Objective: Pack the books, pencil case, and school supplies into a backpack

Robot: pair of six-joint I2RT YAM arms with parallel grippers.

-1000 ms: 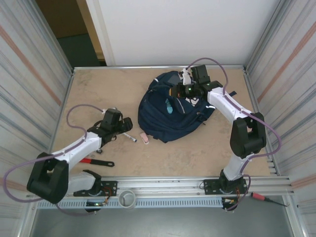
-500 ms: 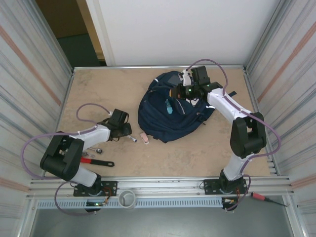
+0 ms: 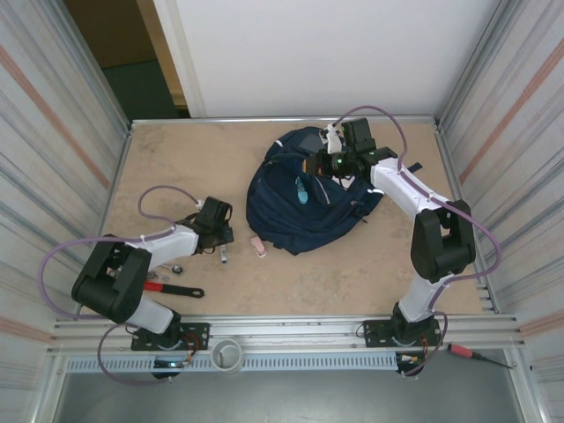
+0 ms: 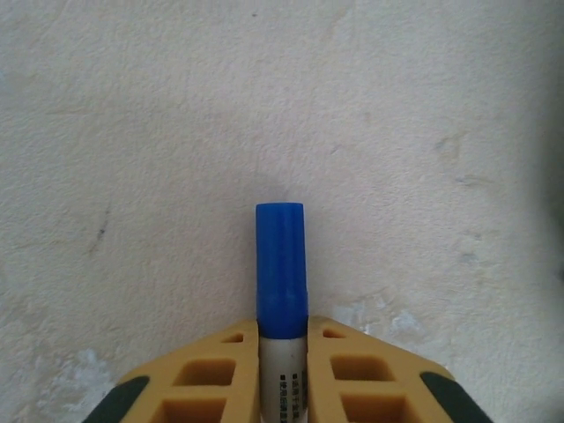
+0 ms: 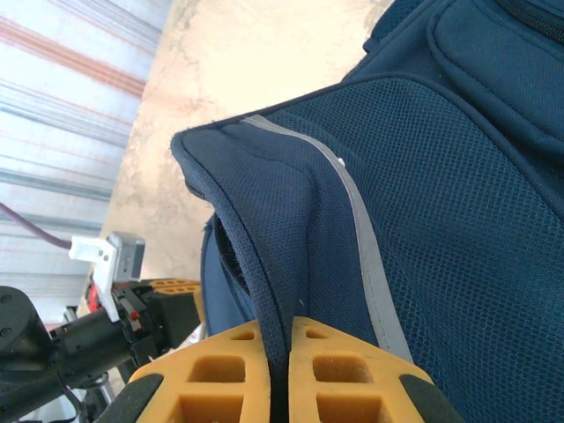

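- Top external view: the backpack point(image 3: 295, 216) lies slumped at the middle of the bench point(image 3: 176, 167), toward the far edge. The right claw point(image 3: 328, 164) is at its upper rim.
- The left claw point(image 3: 219, 236) is low over the bench, left of the bag and well apart from it. The marker point(image 3: 224, 256) pokes out beneath it.
- A small pink piece point(image 3: 257, 248) lies just beside the bag's near-left edge, and a teal piece point(image 3: 300, 188) rests on the bag's top. A red wrench point(image 3: 164, 287) lies near the left arm.
- The bench is boxed in by ribbed metal walls point(image 3: 53, 150) on both sides, so swing room looks tight.
- Left wrist view: the left claw point(image 4: 282, 330) is clenched on the marker point(image 4: 281, 264) at its white barrel, the blue cap sticking out ahead.
- The marker should be light, stiff and smooth. It could twist or slide in the grip, so a hold on the barrel close to the cap seems sound.
- The bench point(image 4: 397, 132) here is pale, mottled and matt, with faint scuffs.
- Right wrist view: the right claw point(image 5: 278, 339) is clamped on a folded mesh edge of the backpack point(image 5: 423, 176).
- The fabric is soft and floppy, and the bag will likely sag when lifted. The seamed rim is the firmest place to pinch to keep the mouth open.
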